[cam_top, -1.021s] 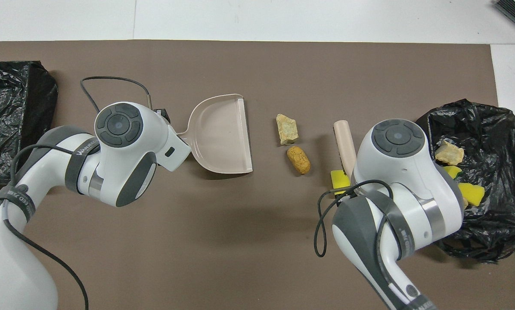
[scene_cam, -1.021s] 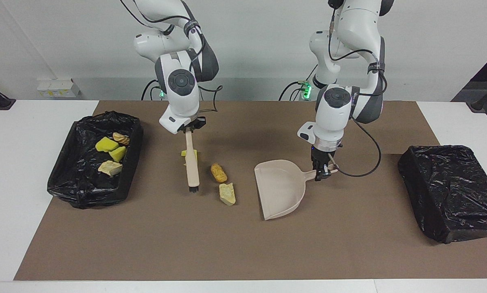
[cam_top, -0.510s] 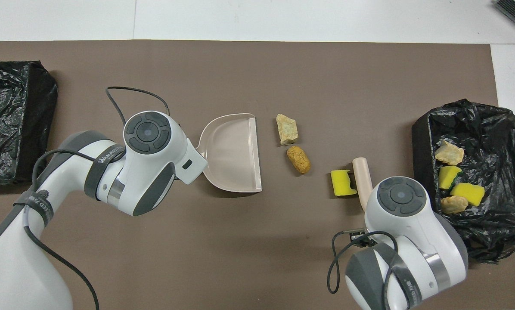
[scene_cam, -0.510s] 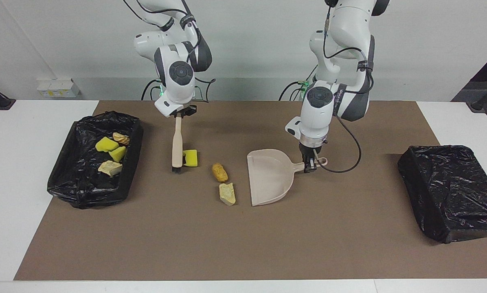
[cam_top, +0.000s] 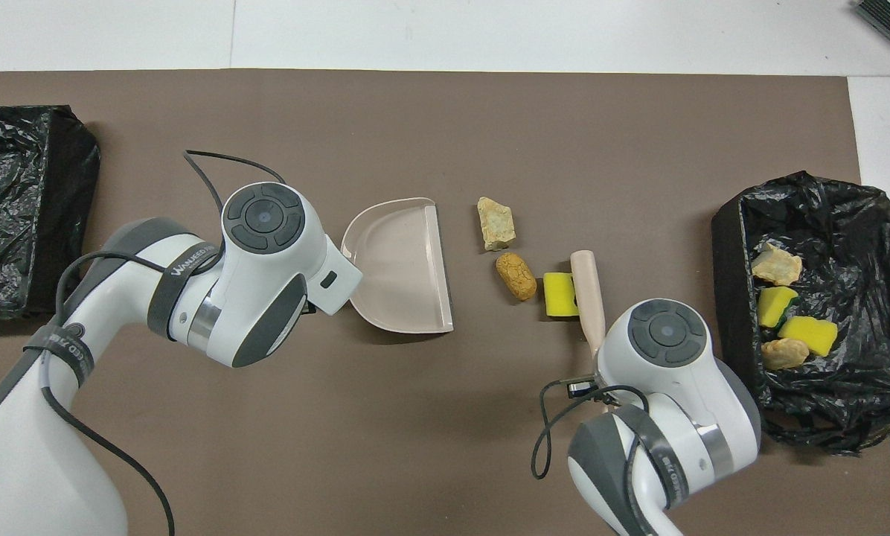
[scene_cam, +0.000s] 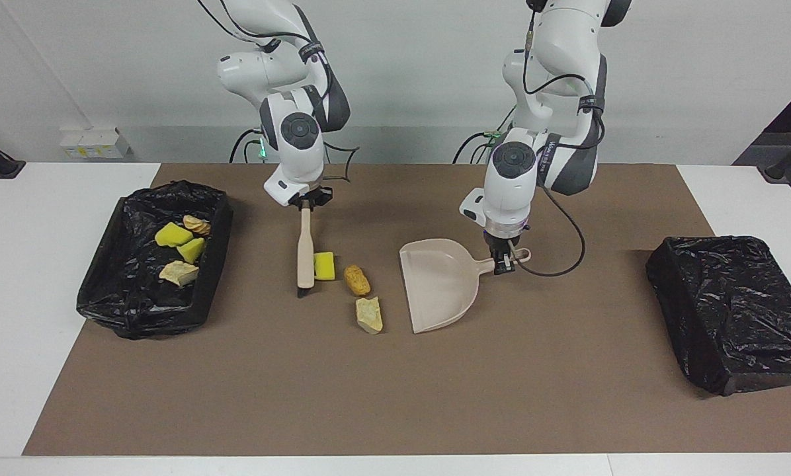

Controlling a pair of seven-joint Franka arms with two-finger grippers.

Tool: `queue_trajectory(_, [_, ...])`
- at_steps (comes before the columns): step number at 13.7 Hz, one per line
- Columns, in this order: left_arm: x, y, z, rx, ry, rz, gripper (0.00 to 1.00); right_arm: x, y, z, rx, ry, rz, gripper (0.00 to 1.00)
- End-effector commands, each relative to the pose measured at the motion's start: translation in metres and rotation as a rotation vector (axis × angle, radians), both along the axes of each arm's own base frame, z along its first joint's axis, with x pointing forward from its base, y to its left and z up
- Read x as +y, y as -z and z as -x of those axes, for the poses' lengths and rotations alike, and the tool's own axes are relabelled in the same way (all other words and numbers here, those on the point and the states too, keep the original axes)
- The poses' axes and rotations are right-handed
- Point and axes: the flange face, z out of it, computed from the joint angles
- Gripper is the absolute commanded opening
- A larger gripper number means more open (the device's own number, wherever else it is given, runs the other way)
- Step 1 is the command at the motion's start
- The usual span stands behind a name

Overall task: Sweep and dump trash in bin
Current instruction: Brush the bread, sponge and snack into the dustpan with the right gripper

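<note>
right gripper [scene_cam: 306,205] tight on brush [scene_cam: 305,254], left gripper [scene_cam: 503,264] on dustpan [scene_cam: 438,284] (both hidden overhead)

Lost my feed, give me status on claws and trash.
Right claw shut on brush, against yellow sponge. Left claw shut on dustpan. Three scraps unswept, four in bin. Nothing blocking.

From high across the table, we face the robots and the dustpan [scene_cam: 438,284]; steeply overhead, looking forward from the robots' end, we share that dustpan [cam_top: 400,264], views reversed.
</note>
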Motion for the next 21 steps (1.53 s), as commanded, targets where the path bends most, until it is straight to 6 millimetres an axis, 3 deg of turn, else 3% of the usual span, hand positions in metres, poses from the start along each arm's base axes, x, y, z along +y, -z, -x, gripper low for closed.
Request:
queue_trajectory(1, [-0.001,0.004,-0.007,0.002,-0.015,-0.026,0.0,0.042,0.013,-0.022,0.006,-0.028,-0.067,0.0])
queue_trajectory(3, [0.001,0.006,-0.007,0.002,-0.02,-0.028,0.0,0.071,0.002,-0.034,0.0,-0.024,-0.123,0.0])
queue_trajectory(7, [0.001,0.011,-0.003,0.006,-0.014,-0.042,0.0,0.113,-0.01,-0.026,0.004,-0.008,-0.219,0.0])
queue_trajectory(12, [0.001,0.016,0.003,0.012,-0.009,-0.052,0.0,0.132,-0.03,-0.026,-0.004,0.001,-0.244,0.0])
queue_trajectory(15, [0.002,0.016,0.002,0.012,-0.014,-0.051,0.0,0.11,-0.066,-0.028,-0.007,-0.043,-0.187,0.0])
queue_trajectory(19, [0.007,0.017,0.001,0.001,-0.13,-0.053,0.0,0.077,-0.086,-0.064,-0.051,-0.23,-0.048,0.0])
queue_trajectory(21, [0.007,0.017,0.0,-0.004,-0.161,-0.053,0.0,0.037,-0.086,-0.101,-0.061,-0.35,-0.061,0.0])
